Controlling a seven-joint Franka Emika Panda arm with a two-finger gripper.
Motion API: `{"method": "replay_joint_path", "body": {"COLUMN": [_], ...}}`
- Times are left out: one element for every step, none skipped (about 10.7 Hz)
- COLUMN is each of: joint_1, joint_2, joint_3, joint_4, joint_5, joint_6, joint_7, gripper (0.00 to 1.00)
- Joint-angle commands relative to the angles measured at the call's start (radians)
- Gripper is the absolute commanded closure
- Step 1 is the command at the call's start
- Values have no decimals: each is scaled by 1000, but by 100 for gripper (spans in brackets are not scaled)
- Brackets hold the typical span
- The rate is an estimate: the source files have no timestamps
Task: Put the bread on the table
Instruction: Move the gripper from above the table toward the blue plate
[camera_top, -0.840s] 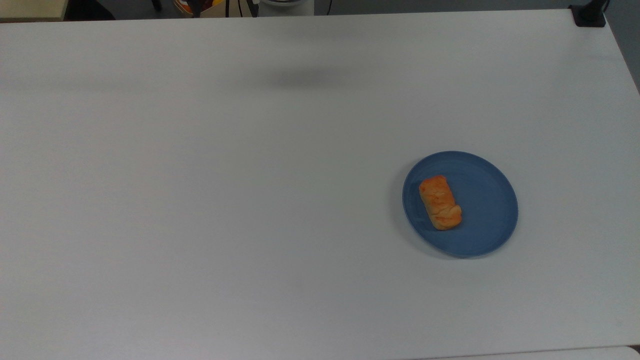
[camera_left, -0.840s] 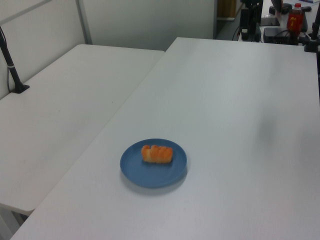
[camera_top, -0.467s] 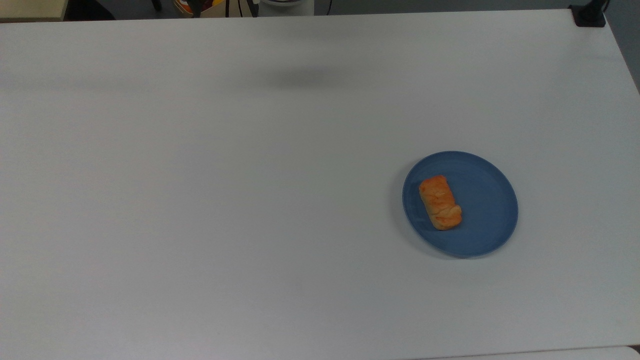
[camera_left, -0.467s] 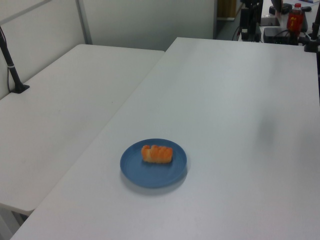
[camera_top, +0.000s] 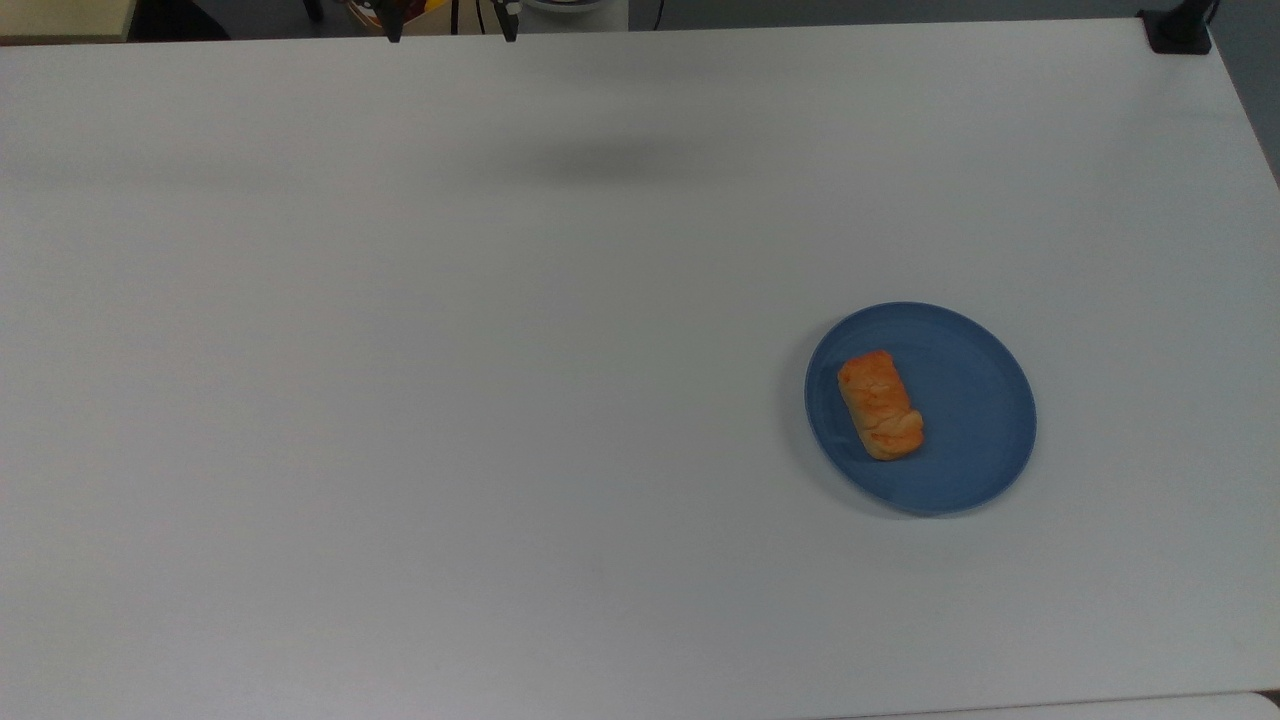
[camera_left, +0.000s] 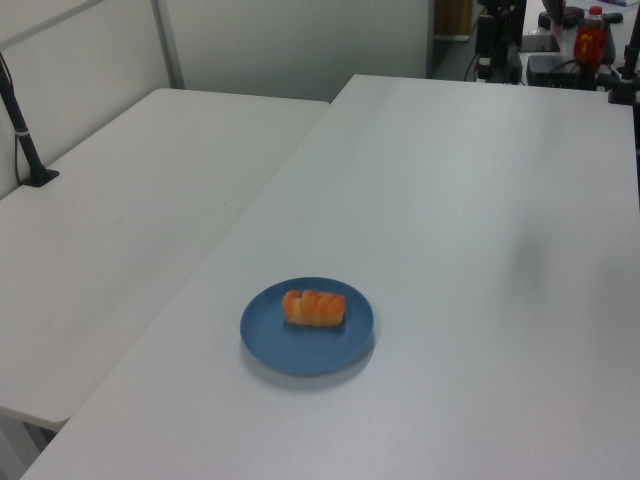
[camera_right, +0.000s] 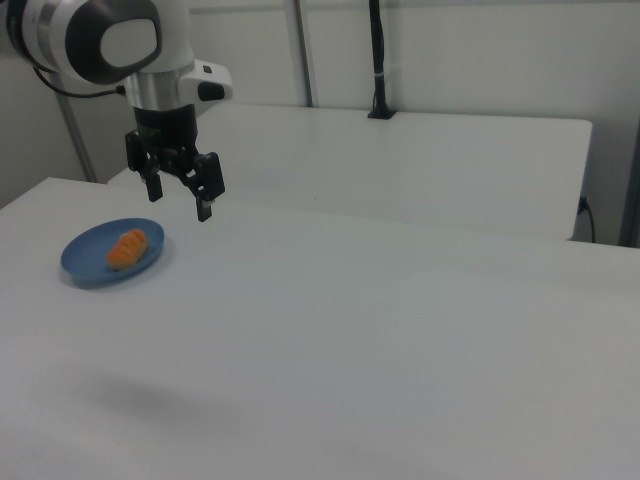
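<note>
Bread (camera_top: 880, 404) lies on the blue plate (camera_top: 975, 440); the end effector (camera_right: 179, 199) hangs spread, grasping nothing.

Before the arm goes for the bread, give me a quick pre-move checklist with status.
1. Small orange-golden glazed bread roll present, lying on the round blue plate: ok.
2. Bread unobstructed from above: ok.
3. Black two-finger tool open, nothing held: ok.
4. Tool over the bread: not ok; in the right view it hangs high above the table, toward the right view's right of the plate.
5. Bare room on the large white table for set-down: ok.
6. Plate stays put during lift: cannot tell.
</note>
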Motion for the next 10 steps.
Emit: {"method": "replay_joint_path", "body": {"joint_1": [9, 9, 9, 9, 9, 17, 32, 60, 83, 112], "joint_2": [3, 8, 17, 18, 22, 32, 58, 87, 127, 162], "joint_3": [0, 0, 0, 2, 2, 3, 8, 8, 8, 6], "joint_4": [-5, -3, -2, -2, 2, 18, 38, 66, 108, 127], "joint_5": [-6, -5, 0, 10, 13, 23, 35, 49, 65, 72], "joint_6": [23, 25, 23, 21, 23, 23, 25, 46, 101, 139], "joint_7": [-2, -2, -2, -3, -2, -2, -2, 0, 6, 39], "gripper": [0, 0, 0, 0, 0, 0, 0, 0, 0, 0]}}
